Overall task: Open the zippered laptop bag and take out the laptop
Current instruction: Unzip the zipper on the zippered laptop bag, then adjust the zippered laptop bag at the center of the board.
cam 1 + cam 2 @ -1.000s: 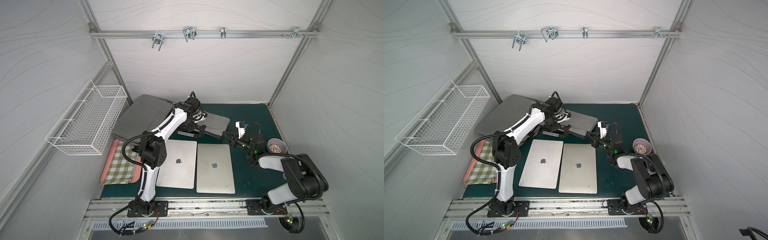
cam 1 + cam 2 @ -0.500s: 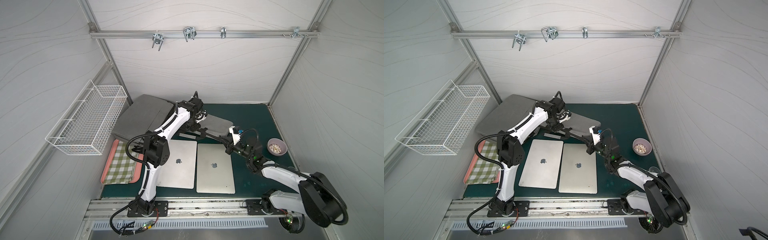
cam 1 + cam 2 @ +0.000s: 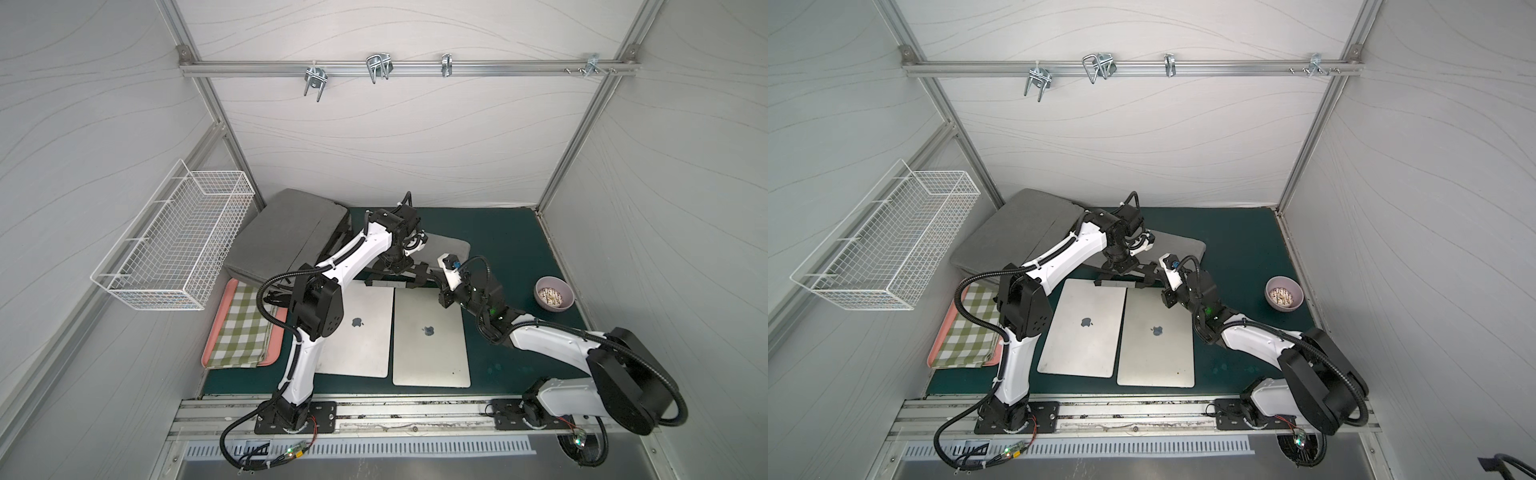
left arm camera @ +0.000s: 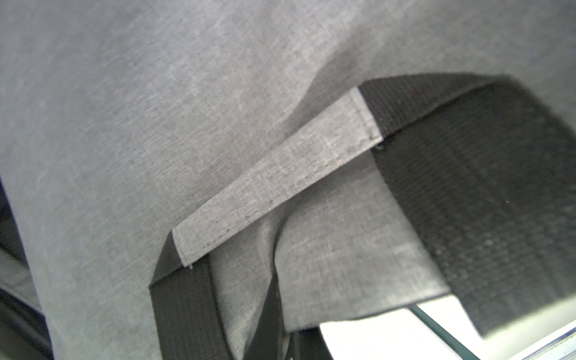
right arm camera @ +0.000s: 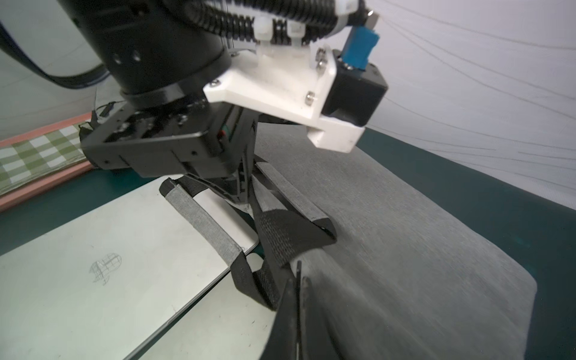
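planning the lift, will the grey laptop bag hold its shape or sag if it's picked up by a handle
Likely to sag: the grey laptop bag is soft woven fabric, creased beside its handle. It lies fairly flat, so probably light. The black webbing droops, so slack should come first.

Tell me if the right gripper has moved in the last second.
Yes: the right gripper has moved away from the bowl, toward the far corner of the right laptop.

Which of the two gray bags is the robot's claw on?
The smaller, flat gray bag with black handles: the left gripper is down at it. The bigger gray bag sits beside the wire basket, with no gripper on it.
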`<state>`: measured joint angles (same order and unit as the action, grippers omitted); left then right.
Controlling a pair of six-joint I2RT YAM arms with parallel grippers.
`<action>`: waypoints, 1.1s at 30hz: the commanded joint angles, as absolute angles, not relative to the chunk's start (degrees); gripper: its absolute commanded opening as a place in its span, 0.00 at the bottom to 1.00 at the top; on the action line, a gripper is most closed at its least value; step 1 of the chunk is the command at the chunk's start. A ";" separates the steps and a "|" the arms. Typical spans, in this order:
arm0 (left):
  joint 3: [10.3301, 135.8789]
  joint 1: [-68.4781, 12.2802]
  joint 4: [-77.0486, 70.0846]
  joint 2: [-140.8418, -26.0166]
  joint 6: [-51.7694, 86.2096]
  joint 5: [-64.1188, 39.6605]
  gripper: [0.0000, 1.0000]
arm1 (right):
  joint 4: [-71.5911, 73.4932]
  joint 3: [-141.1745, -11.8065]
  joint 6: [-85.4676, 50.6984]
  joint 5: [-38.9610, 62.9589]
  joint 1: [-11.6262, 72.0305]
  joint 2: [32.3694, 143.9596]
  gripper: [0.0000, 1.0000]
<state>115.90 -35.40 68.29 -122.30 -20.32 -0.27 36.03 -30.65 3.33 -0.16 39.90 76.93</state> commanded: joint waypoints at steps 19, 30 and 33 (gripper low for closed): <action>109.90 -35.75 57.15 -116.95 -21.99 -4.05 0.00 | -14.16 -34.95 -27.62 13.41 17.61 52.05 0.77; 107.33 -35.69 53.25 -115.06 -21.49 -5.49 0.00 | -14.09 -38.45 -56.27 28.06 10.83 61.81 0.84; 106.08 -35.80 52.15 -114.44 -21.53 -5.96 0.00 | -9.64 -36.76 -60.95 28.15 11.07 63.74 0.83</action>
